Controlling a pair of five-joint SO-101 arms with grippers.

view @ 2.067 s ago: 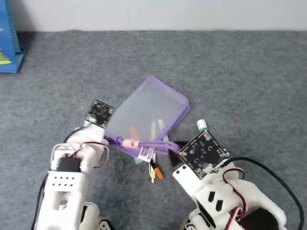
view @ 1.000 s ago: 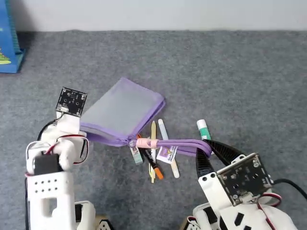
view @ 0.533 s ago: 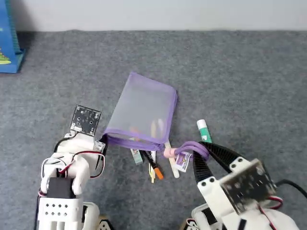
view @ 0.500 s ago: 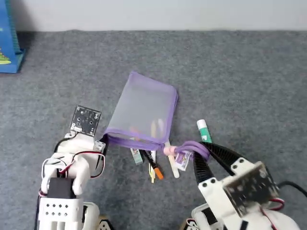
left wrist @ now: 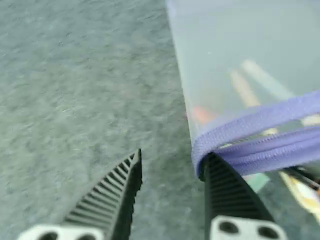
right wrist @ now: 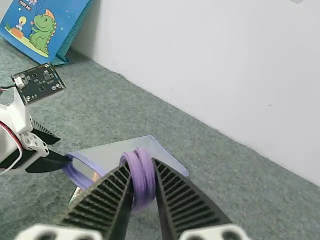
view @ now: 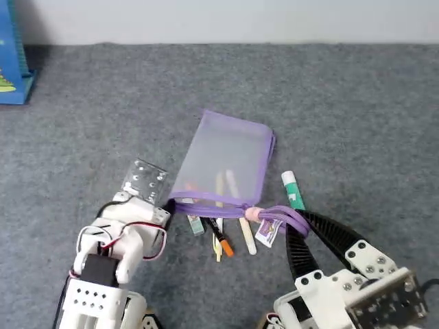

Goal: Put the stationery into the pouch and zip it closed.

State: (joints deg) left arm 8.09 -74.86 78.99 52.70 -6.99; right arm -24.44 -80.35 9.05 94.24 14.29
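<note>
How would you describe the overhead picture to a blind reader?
A purple see-through pouch lies on grey carpet, its strap pinched by the right arm's fingers, the left arm's fingers at its corner. Pens poke from under its mouth; a white-capped green tube lies beside.

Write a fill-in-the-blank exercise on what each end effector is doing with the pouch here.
The pouch's strap is clamped in the ____ end effector.
The left end effector is ____, with the pouch corner against one finger.
The glue stick lies ____ the pouch, not inside it.
Missing words: right; open; outside.
</note>
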